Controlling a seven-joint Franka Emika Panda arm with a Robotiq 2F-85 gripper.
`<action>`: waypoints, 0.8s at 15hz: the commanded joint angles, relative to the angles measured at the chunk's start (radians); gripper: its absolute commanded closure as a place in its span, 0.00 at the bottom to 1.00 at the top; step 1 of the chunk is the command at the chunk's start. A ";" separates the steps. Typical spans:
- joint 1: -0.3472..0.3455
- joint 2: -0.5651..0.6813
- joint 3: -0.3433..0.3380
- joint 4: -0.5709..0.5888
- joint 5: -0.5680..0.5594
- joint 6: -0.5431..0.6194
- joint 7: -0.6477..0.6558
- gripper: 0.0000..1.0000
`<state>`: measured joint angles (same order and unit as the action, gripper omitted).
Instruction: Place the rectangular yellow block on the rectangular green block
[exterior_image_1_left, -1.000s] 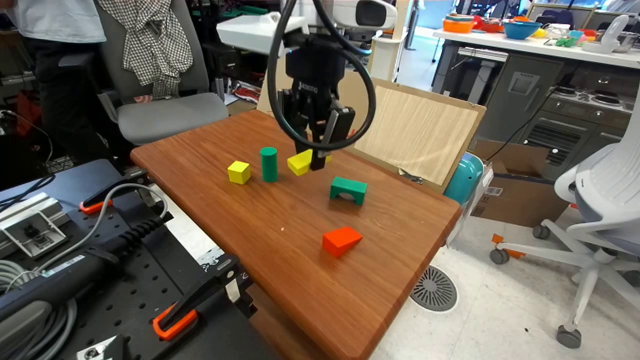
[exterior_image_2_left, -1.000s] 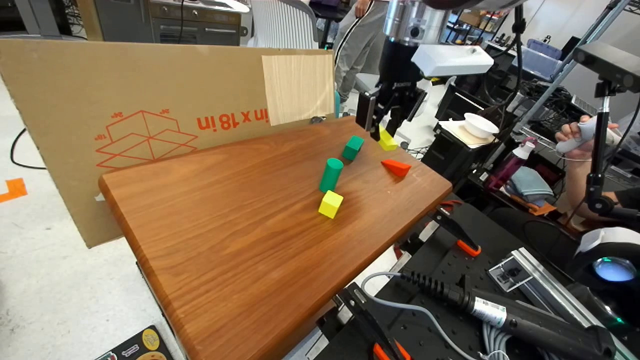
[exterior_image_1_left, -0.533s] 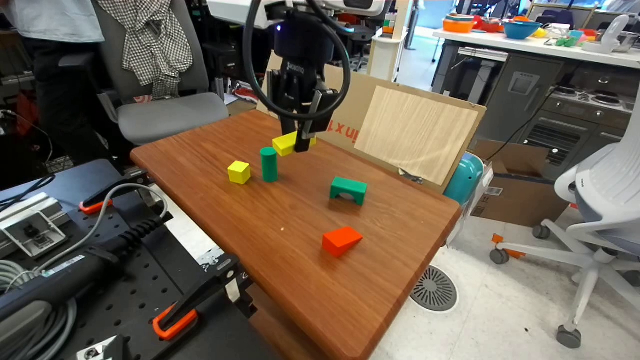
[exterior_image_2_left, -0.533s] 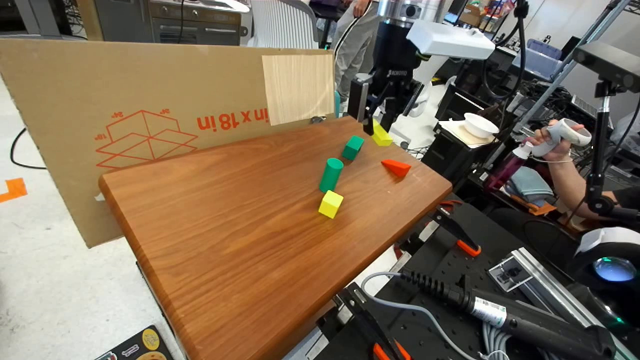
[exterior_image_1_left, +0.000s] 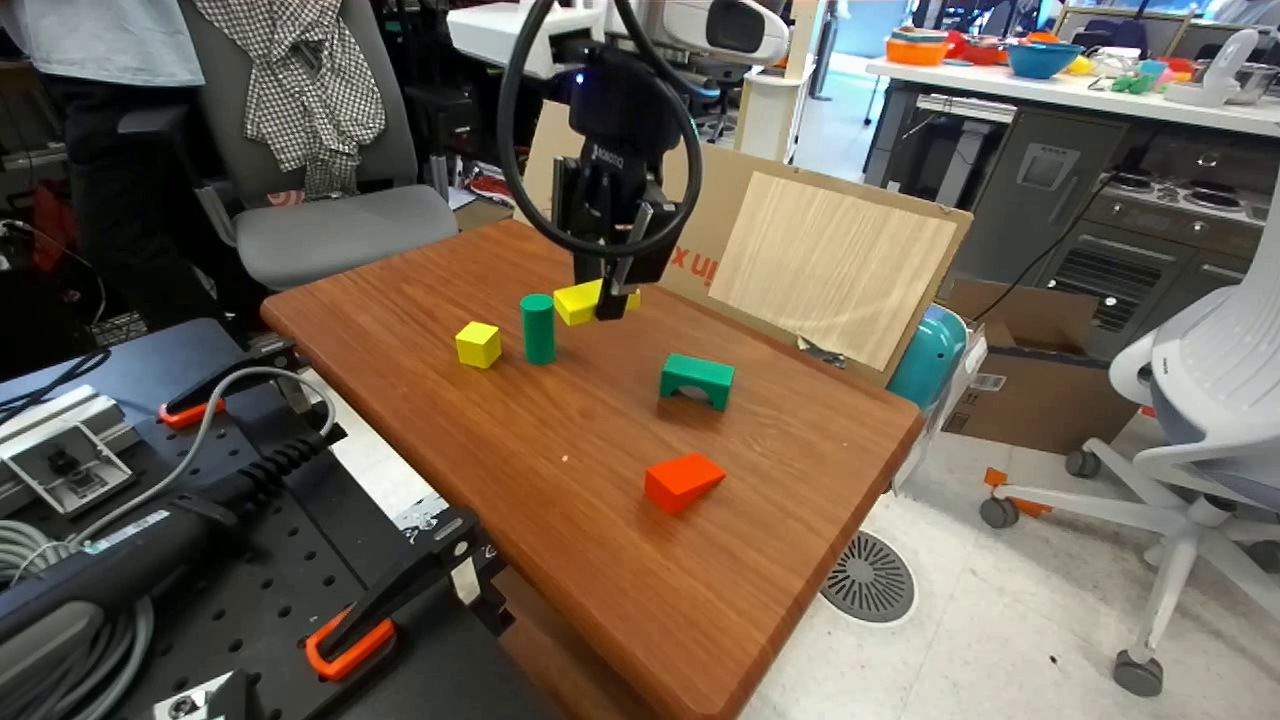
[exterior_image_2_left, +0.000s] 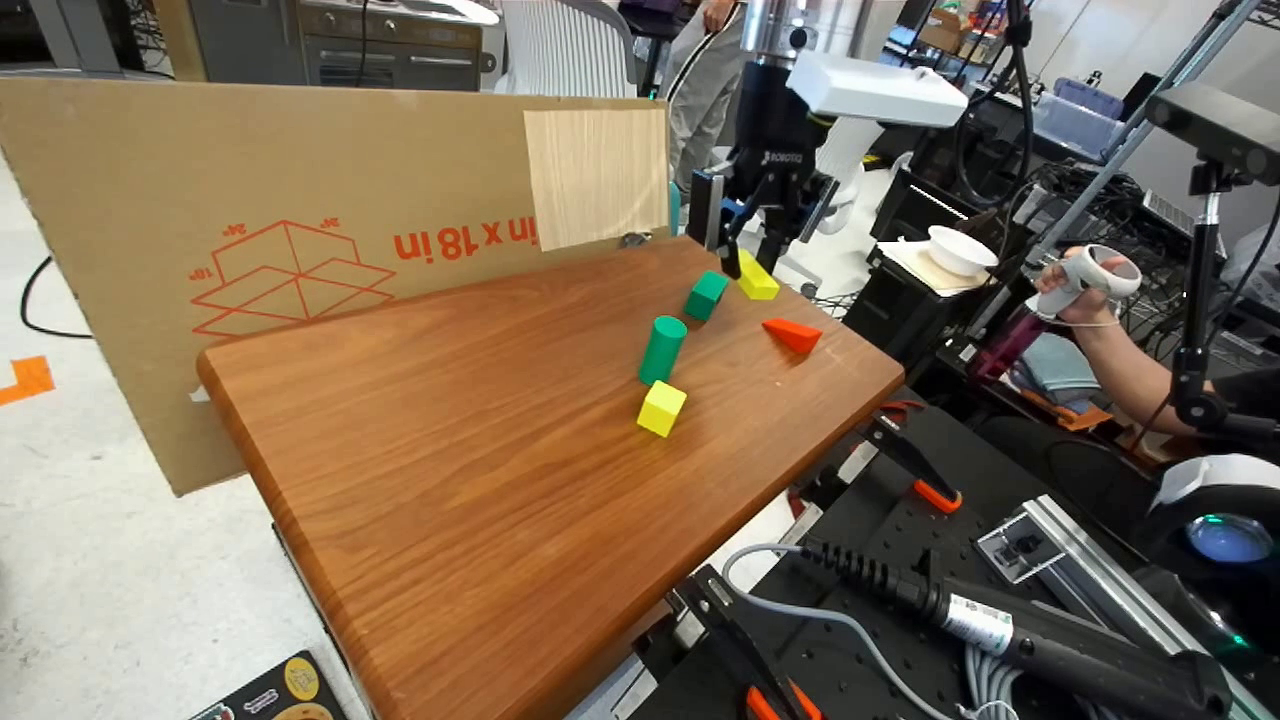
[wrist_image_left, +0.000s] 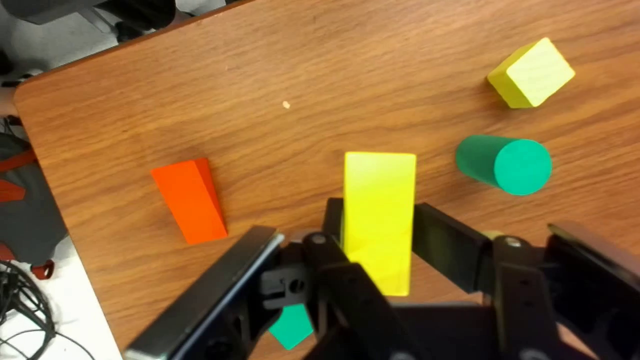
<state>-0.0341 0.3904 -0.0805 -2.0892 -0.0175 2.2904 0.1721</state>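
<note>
Both exterior views look down at a slant from opposite ends of the counter (exterior_image_1_left: 570, 410), well back and facing the cardboard panel (exterior_image_2_left: 340, 160) along its far edge. In an exterior view, a black perforated plate (exterior_image_1_left: 250, 590) spans the lower left, with a kitchen unit (exterior_image_1_left: 1045, 185) at upper right; in an exterior view, a dark post-mounted device (exterior_image_2_left: 1220, 132) stands at right. The wrist view, closest in, peers steeply down past the pincer (wrist_image_left: 378, 221), seen at bottom. All three share the red wedge (wrist_image_left: 189, 202), green cylinder (wrist_image_left: 522, 167) and yellow cube (wrist_image_left: 540, 72).
</note>
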 joint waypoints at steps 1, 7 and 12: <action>-0.015 0.071 -0.018 0.073 0.024 -0.039 0.042 0.87; -0.043 0.178 -0.037 0.172 0.057 -0.060 0.086 0.87; -0.061 0.207 -0.039 0.233 0.076 -0.083 0.080 0.87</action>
<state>-0.0801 0.5754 -0.1249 -1.9174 0.0246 2.2585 0.2590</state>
